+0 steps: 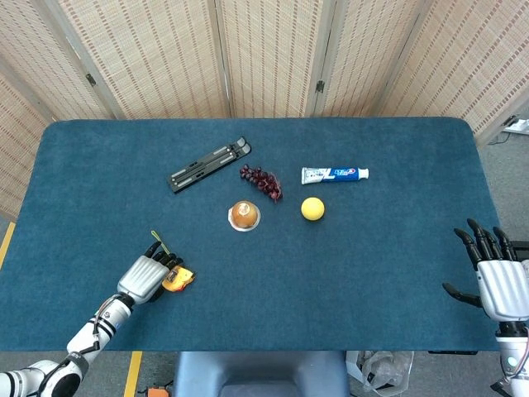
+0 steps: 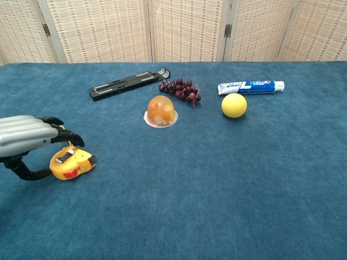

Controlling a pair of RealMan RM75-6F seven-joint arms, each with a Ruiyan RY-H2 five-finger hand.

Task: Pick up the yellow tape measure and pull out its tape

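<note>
The yellow tape measure (image 1: 179,279) (image 2: 71,163), with a red patch and a metal clip, lies on the blue table near its front left. My left hand (image 1: 147,276) (image 2: 27,141) arches over it from the left. The fingertips (image 2: 69,138) hang just above its top and the thumb (image 2: 30,173) reaches its left side. The tape measure still rests on the cloth and no grip shows. My right hand (image 1: 500,277) stands at the table's right edge, far from it, with its fingers spread and nothing in it. It does not appear in the chest view.
Further back lie a black flat tool (image 1: 209,165) (image 2: 129,83), dark grapes (image 1: 261,181) (image 2: 180,90), an orange jelly cup (image 1: 243,215) (image 2: 161,111), a yellow ball (image 1: 312,208) (image 2: 234,105) and a toothpaste tube (image 1: 335,174) (image 2: 251,86). Woven screens stand behind the table.
</note>
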